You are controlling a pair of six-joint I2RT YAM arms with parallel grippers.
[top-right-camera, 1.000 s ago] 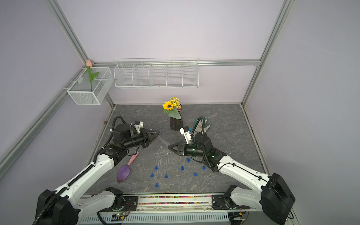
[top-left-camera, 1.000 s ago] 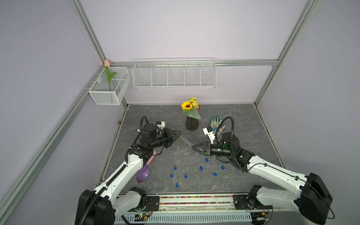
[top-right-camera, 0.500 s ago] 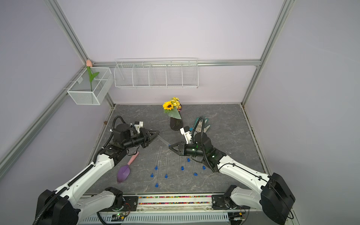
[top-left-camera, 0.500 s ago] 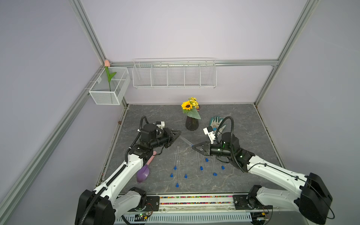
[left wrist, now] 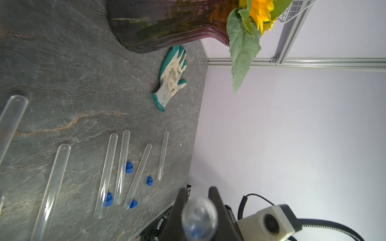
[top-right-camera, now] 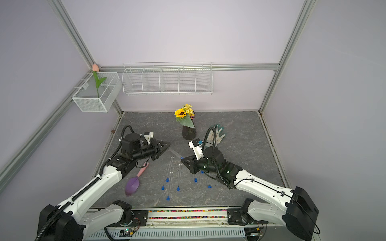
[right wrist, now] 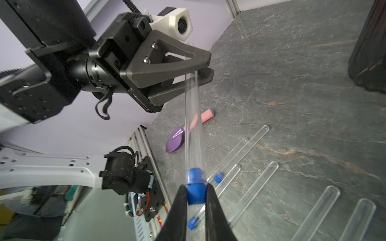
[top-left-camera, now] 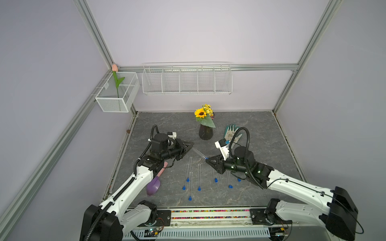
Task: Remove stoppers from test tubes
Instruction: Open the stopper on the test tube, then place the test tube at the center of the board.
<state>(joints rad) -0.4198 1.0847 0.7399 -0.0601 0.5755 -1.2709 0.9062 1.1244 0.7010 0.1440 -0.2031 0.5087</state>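
Between its jaws, the right gripper [right wrist: 196,195] is pinching a bright blue plug-shaped stopper [right wrist: 195,180] capping a long clear tube [right wrist: 193,125], whose rounded end the left gripper [right wrist: 205,67] is clamping.

We find no readable text, label, brand or number anywhere. The glove [left wrist: 172,77] lying on the bench [left wrist: 62,62] bears a small dark printed motif, but we cannot make out any letters in it.

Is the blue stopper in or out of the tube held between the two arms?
In. The stopper sits plugged in the held tube, right gripper shut on it, left gripper clamping the far end.
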